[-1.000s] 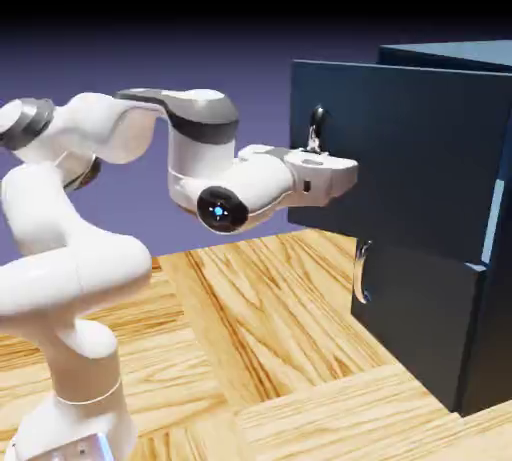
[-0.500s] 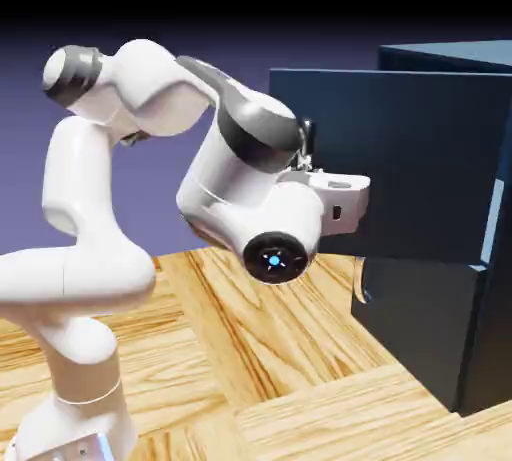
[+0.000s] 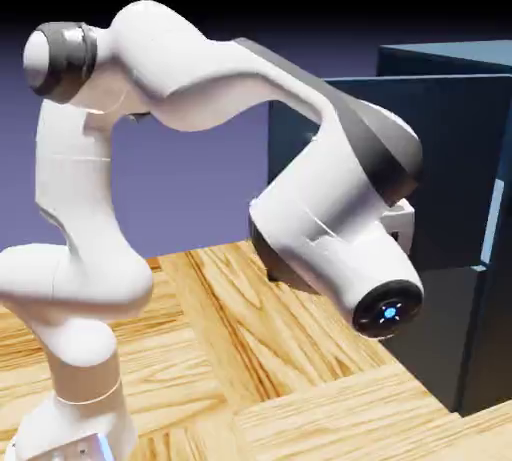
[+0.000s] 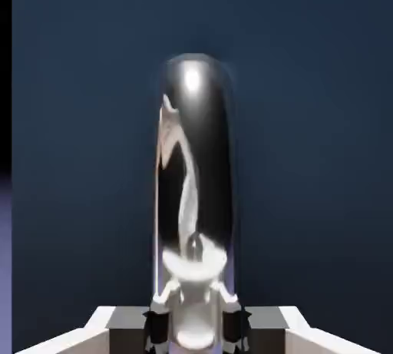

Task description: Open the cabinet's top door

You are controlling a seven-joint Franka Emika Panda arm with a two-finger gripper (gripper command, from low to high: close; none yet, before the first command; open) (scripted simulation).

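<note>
Hand view: the frame is filled by the flat navy face of the top door (image 4: 307,153), and a curved silver handle (image 4: 196,183) is seen running up the middle of it, large and close. The gripper (image 4: 196,328) is set at the bottom edge, with its two dark fingertips (image 4: 157,328) pressed against either side of the handle's lower end, so the jaws are pinched on the handle. The white hand body is mirrored in the polished bar.

In the exterior view, the cabinet (image 3: 450,54) is placed at the right on the wooden table (image 3: 250,349). The top door (image 3: 455,164) is swung out from the cabinet body, its free edge turned toward the left of the picture, while the lower panel (image 3: 440,329) is seen flush below it. The handle and the fingers are hidden there by the arm's bulky white and grey wrist (image 3: 340,229), so the grip itself probably cannot be confirmed from this side.
</note>
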